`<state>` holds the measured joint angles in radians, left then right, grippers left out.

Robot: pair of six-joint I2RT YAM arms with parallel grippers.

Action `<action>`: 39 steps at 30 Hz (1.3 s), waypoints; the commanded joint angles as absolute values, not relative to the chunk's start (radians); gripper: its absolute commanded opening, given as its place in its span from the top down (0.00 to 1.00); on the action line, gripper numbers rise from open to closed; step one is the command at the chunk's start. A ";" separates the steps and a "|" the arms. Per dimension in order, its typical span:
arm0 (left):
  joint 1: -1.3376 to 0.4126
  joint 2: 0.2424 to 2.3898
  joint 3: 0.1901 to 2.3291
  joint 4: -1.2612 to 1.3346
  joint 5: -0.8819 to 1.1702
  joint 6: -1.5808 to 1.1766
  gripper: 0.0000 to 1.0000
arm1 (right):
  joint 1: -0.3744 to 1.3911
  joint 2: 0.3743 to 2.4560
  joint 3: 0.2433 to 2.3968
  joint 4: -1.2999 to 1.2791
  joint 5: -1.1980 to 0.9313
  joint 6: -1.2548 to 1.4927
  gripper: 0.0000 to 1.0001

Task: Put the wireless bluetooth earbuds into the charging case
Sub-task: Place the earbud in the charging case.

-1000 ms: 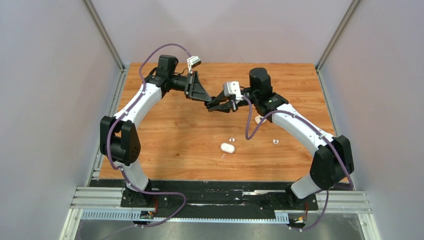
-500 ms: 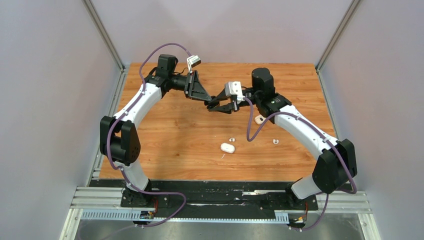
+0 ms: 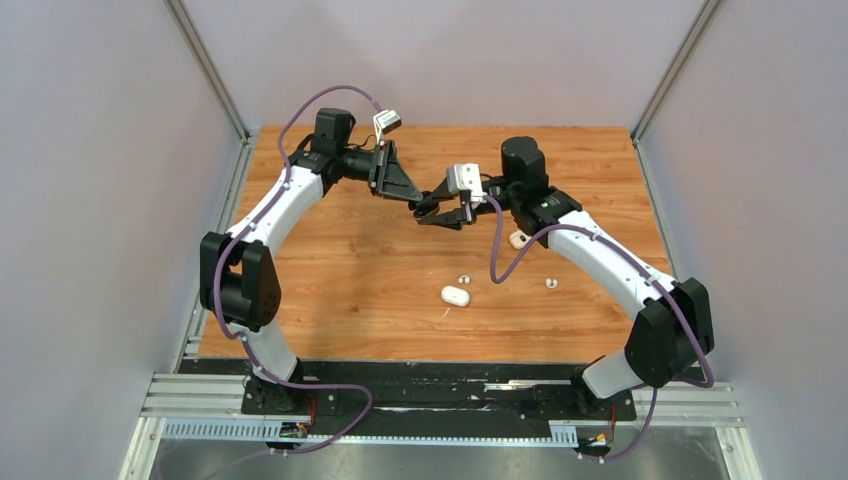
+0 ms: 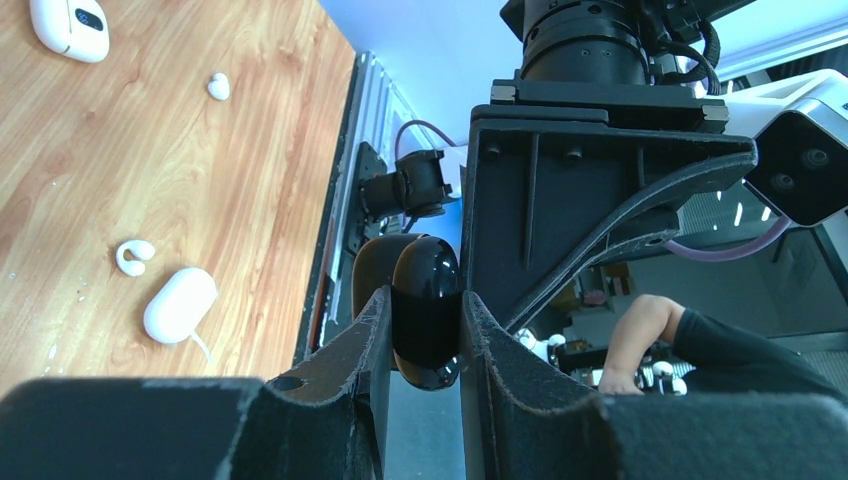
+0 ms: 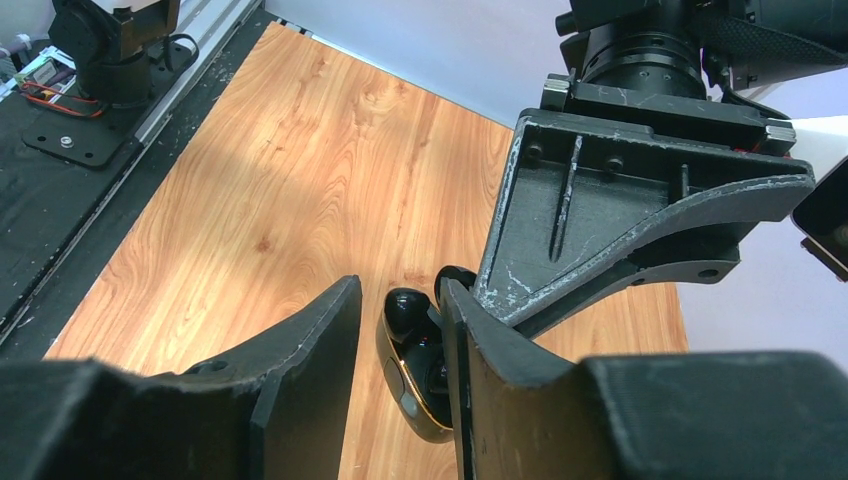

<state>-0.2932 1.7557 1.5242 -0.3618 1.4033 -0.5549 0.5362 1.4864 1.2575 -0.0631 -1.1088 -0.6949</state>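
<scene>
My left gripper (image 4: 425, 300) is shut on a glossy black charging case (image 4: 425, 320), held in the air above the table's far middle. In the right wrist view the case (image 5: 425, 385) stands with its lid open, and a black earbud (image 5: 408, 310) sits in it. My right gripper (image 5: 400, 290) is open around the case: its right finger lies against the case, its left finger stands apart from it. From above, both grippers meet tip to tip, left gripper (image 3: 416, 203) and right gripper (image 3: 430, 214). Two white earbuds (image 3: 463, 279) (image 3: 551, 283) lie on the wood.
A white case (image 3: 455, 296) lies on the table near the front middle, and another (image 3: 518, 240) lies under my right forearm. The left wrist view shows the same white case (image 4: 180, 305), a white earbud (image 4: 134, 255) and a further white case (image 4: 70, 25).
My right gripper's jaws have widened at the black case. The right wrist and elbow shifted slightly to the right. The left arm has not moved.
</scene>
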 commanded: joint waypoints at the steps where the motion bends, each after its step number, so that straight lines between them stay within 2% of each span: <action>1: -0.301 1.712 1.519 -0.348 1.438 -0.558 1.00 | 0.541 1.465 1.314 -0.028 -1.098 -0.724 0.61; 9: -0.301 1.719 1.519 -0.348 1.436 -0.557 1.00 | 0.541 1.449 1.386 -0.025 -1.112 -0.664 0.55; 16: -0.301 1.722 1.519 -0.353 1.435 -0.547 1.00 | 0.522 1.451 1.405 -0.034 -1.050 -0.423 0.29; 20: -0.301 1.721 1.528 -0.396 1.427 -0.503 1.00 | 0.493 1.472 1.419 -0.156 -1.060 -0.378 0.16; 21: -0.301 1.722 1.531 -0.422 1.424 -0.476 1.00 | 0.490 1.477 1.419 -0.183 -1.060 -0.378 0.11; 22: -0.301 1.722 1.536 -0.432 1.420 -0.463 1.00 | 0.488 1.478 1.415 -0.199 -1.062 -0.378 0.01; 39: -0.305 1.703 1.554 -0.529 1.389 -0.345 1.00 | 0.495 1.581 1.433 -0.241 -1.066 -0.342 0.00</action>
